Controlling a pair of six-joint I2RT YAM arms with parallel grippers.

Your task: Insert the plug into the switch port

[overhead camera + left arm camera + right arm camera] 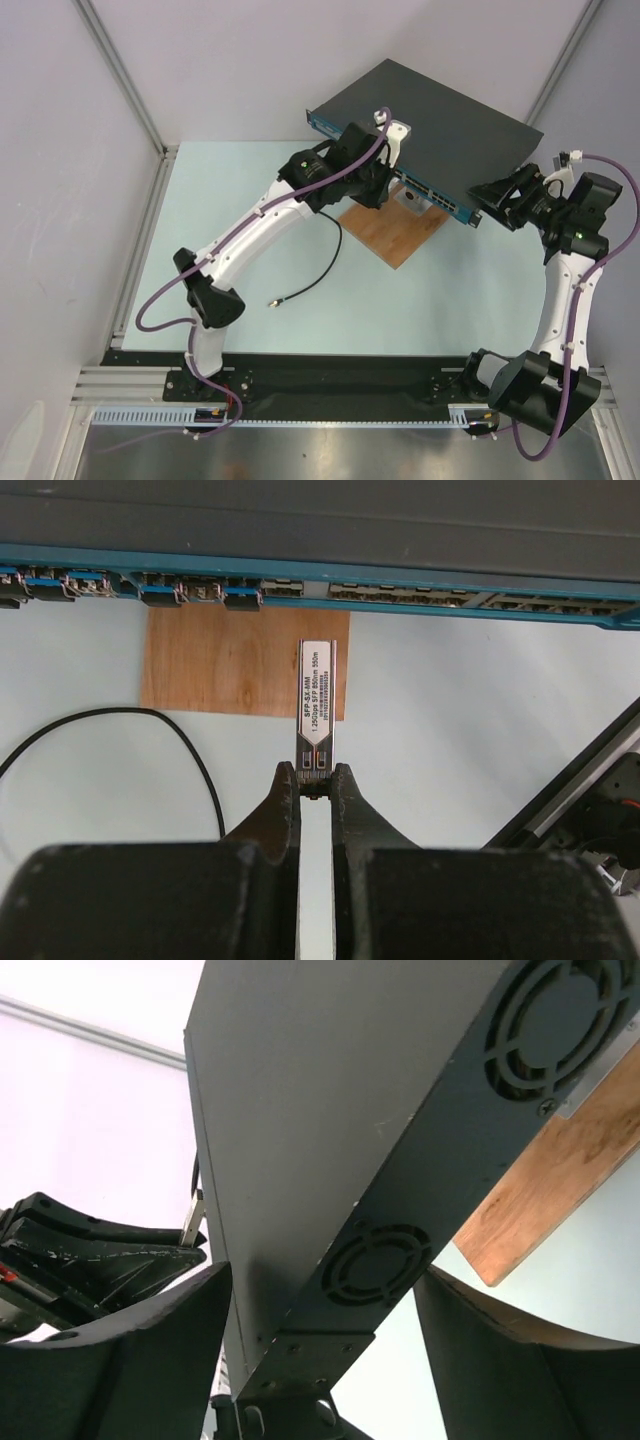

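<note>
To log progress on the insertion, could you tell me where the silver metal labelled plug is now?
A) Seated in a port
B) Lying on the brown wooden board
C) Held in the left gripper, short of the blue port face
C: the left gripper pinches the silver metal labelled plug by its rear end, with its tip short of the black-topped, blue-fronted switch.

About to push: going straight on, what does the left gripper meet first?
The plug in the left gripper would meet the switch front, about at a port row's left end; exact port alignment is unclear.
</note>
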